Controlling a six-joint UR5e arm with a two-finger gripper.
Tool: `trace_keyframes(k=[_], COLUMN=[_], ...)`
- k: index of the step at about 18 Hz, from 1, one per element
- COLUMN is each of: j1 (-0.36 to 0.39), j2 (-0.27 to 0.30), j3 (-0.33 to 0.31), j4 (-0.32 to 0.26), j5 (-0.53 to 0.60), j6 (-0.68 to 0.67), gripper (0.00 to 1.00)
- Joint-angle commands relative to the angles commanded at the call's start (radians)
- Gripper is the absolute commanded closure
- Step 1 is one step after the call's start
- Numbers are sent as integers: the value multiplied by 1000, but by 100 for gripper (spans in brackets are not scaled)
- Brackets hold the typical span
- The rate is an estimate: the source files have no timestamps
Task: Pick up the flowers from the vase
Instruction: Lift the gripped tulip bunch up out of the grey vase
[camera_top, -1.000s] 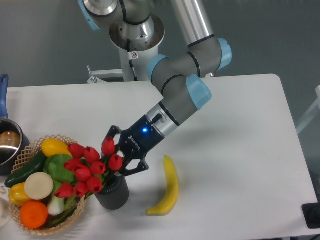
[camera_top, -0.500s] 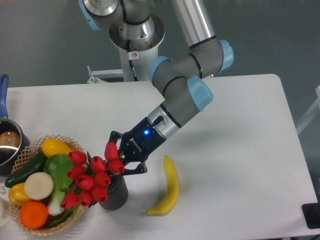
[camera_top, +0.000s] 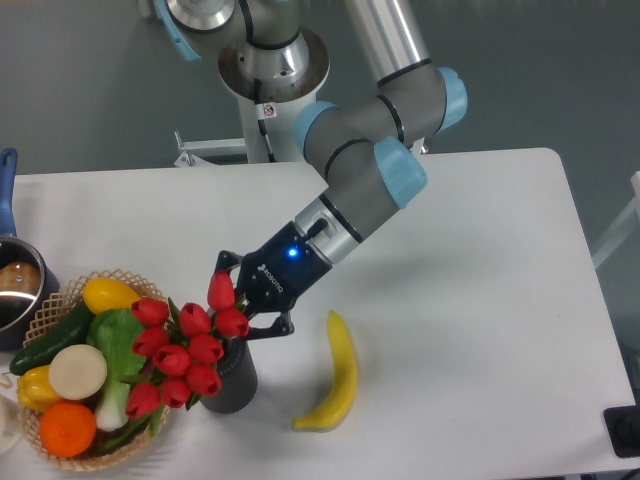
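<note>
The flowers are a bunch of red tulip buds with green stems, leaning left out of the dark grey ribbed vase near the table's front edge. My gripper reaches in from the upper right, just above the vase's mouth. Its two black fingers straddle the top of the bunch, with two buds between them, and it looks shut on the stems. The fingertips and the stems are hidden behind the buds.
A wicker basket of produce stands right against the flowers on the left. A yellow banana lies to the right of the vase. A metal pot with a blue handle sits at the far left edge.
The gripper stayed among the buds and its fingers stayed shut. The bunch dipped a little, then rose slightly with the gripper. The vase shifted a little.
</note>
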Motion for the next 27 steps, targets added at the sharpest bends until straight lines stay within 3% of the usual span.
trace_keyframes(k=[8, 19, 27], j1=[49, 92, 150], j2=[49, 58, 81], j3=[21, 135, 152], j4=[0, 0, 0], j5=[-95, -147, -256], j6=[-14, -167, -224], gripper=[100, 100, 100])
